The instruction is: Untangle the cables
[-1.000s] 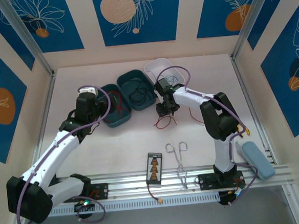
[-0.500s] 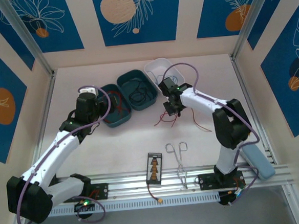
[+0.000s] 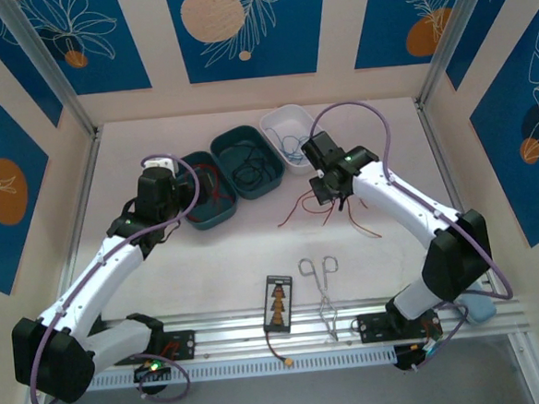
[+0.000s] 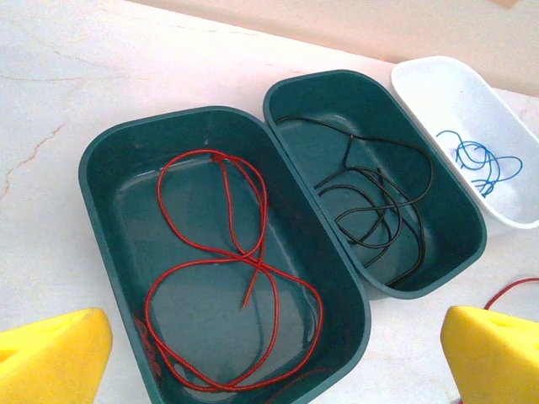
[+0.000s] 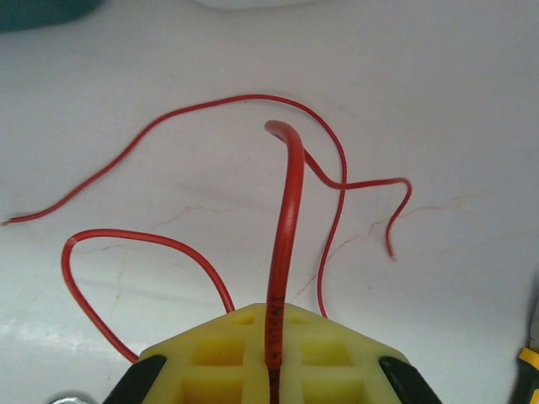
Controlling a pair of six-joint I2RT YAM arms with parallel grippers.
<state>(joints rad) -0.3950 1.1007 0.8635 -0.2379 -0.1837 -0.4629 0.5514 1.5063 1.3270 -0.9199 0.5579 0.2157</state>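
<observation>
No text, label or number is legible. Faint print marks the red cable (image 5: 286, 210) just ahead of the right claw (image 5: 271, 341), too small to read.

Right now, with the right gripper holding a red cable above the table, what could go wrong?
1. The right gripper pinches the red cable at a bend, while loose red strands cross beneath it on the table. Pulling up may tighten a crossing into a knot.
2. The cable is thin, so it might slip from the grip.
3. A trailing end could catch on the forceps nearby.
</observation>
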